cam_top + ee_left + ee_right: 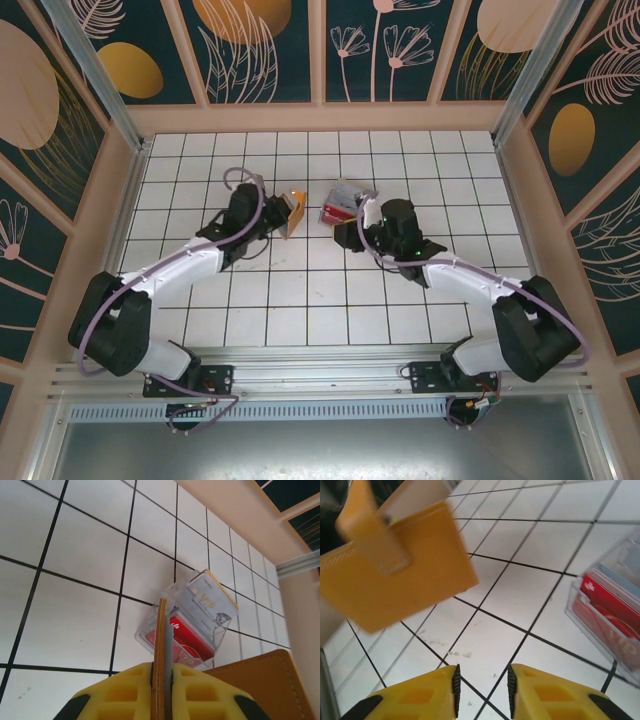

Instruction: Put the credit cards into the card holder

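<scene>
Card holder [293, 212]: off the tiles, just left of the clear box [345, 205], held on edge. In my left wrist view its orange rim and grey lining run straight up between the yellow fingers [130, 687]. The left gripper [162, 675] is pressed together on that rim, pinching it. A second orange flap hangs at the lower right of that view.

Clear box: sits on the tiled table [200, 160] near the middle, slightly toward the far side. I see the credit cards [186, 639] standing inside it, a red one in front and a whitish one marked VIP [210, 599] behind it.

Right gripper [482, 682]: just near-side of the box, well above the tiles. Fingers [535, 692] spread, bare tile showing in the gap, nothing held. From this wrist the card holder is blurred at upper left and the box sits at the right edge.

Surface: white square tiles with dark grout; faint scuffs on the tile ahead of the right fingers.

Room: walls [250, 50] of dark teal panels printed with leaves and orange discs, framed in pale peach. An aluminium rail [320, 375] carries both arm bases.
</scene>
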